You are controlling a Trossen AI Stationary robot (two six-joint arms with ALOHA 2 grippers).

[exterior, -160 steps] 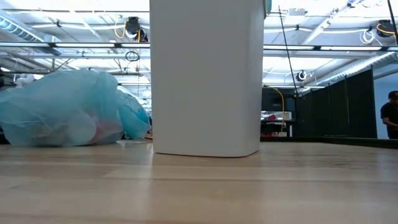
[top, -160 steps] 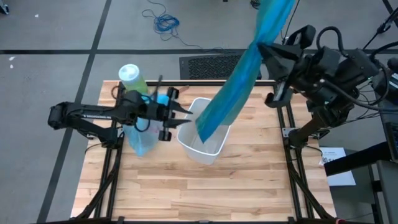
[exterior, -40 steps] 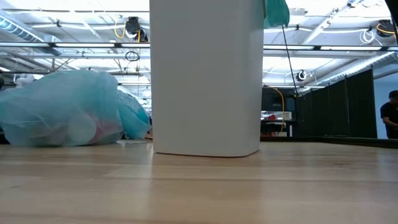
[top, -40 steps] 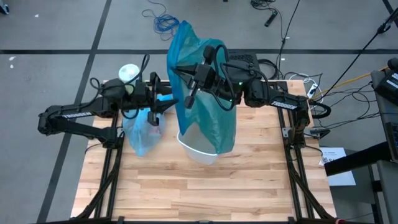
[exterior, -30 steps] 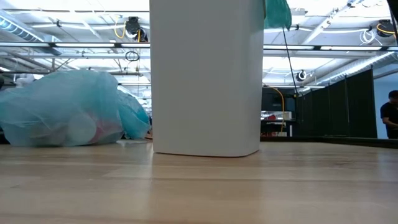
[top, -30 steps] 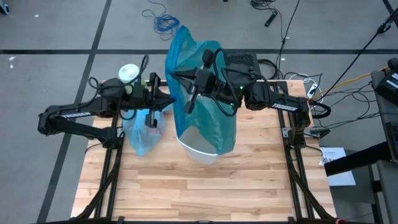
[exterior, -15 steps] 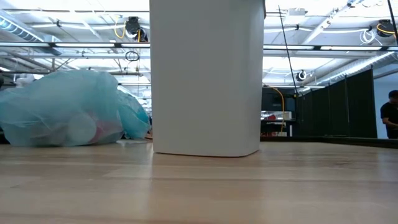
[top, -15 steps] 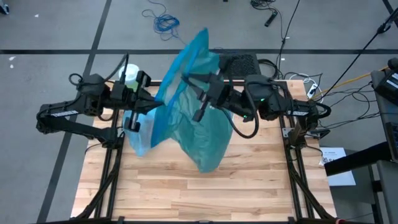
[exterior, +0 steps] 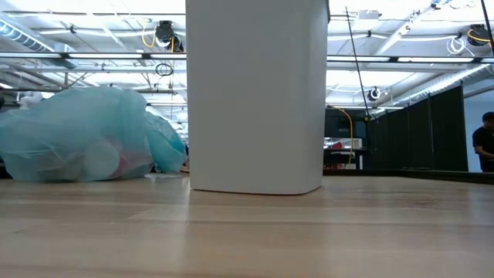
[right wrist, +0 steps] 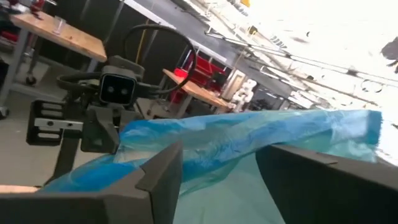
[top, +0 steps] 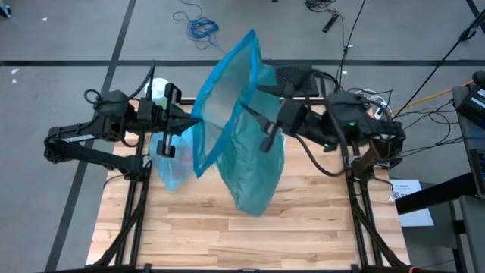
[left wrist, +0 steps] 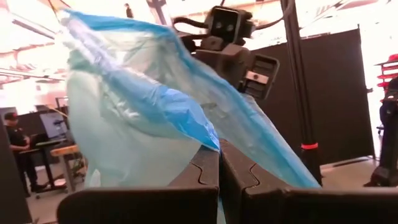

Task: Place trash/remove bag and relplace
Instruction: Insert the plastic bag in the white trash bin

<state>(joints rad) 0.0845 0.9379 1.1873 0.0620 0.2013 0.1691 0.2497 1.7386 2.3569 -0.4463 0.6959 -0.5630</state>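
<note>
My left gripper [top: 189, 125] [left wrist: 219, 155] is shut on a large blue-green plastic bag [top: 242, 144] raised over the table's middle. Its upper corner [top: 250, 38] stands high, and its lower end [top: 251, 203] hangs over the white wastebasket [exterior: 255, 93], hiding it from above. My right gripper [top: 262, 129] [right wrist: 217, 180] is open beside the bag's right face. The light sky-blue bag [top: 170, 163] [exterior: 77, 135] lies full on the table at the left. Trash [exterior: 104, 162] shows through its film as pale and reddish shapes. My left gripper pinches an edge of the blue-green bag [left wrist: 210, 144] between its two shut fingers, which come about level from the table's left. The film rises above the fingers and hangs slack below them. My right gripper stands open with film [right wrist: 217, 146] ahead of its fingers; whether it touches, I cannot tell.
A green bottle with a white cap [top: 158, 91] stands at the far left behind my left arm. Bare wooden tabletop [top: 227, 243] lies toward the near edge. The room beyond shows benches and a person [exterior: 485, 147] far off.
My right gripper has moved in toward the table's middle, opened and let go of the blue-green bag. My left gripper has closed on an edge of the bag. The bag has swung over and sagged across the wastebasket, covering its rim.
</note>
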